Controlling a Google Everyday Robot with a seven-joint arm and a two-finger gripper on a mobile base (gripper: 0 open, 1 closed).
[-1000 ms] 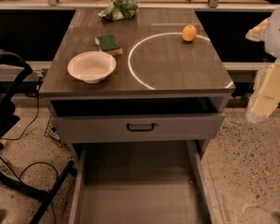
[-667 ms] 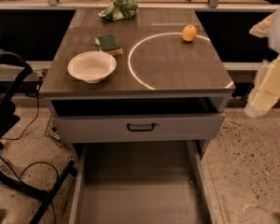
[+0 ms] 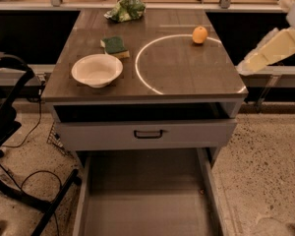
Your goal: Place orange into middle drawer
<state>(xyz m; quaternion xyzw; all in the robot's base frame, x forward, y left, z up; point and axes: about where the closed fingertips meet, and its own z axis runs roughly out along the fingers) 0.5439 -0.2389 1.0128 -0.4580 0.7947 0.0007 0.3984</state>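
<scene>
The orange (image 3: 199,34) sits on the cabinet top near the far right, on the edge of a white circle marking (image 3: 152,63). The middle drawer (image 3: 147,200) is pulled far out at the bottom of the view, and the part of its flat grey floor that shows is bare. My gripper (image 3: 268,50) hangs in the air off the cabinet's right side, tilted down to the left. It is to the right of the orange, a little nearer the front, and apart from it.
A white bowl (image 3: 97,70), a green sponge (image 3: 115,45) and a green bag (image 3: 126,9) lie on the left and far part of the top. A drawer with a black handle (image 3: 148,134) sits just under the top, slightly out. A black frame and cables (image 3: 10,132) stand at left.
My arm at the right has swung from hanging nearly upright to a slanted pose beside the cabinet top. The orange, the bowl and the drawers have not moved.
</scene>
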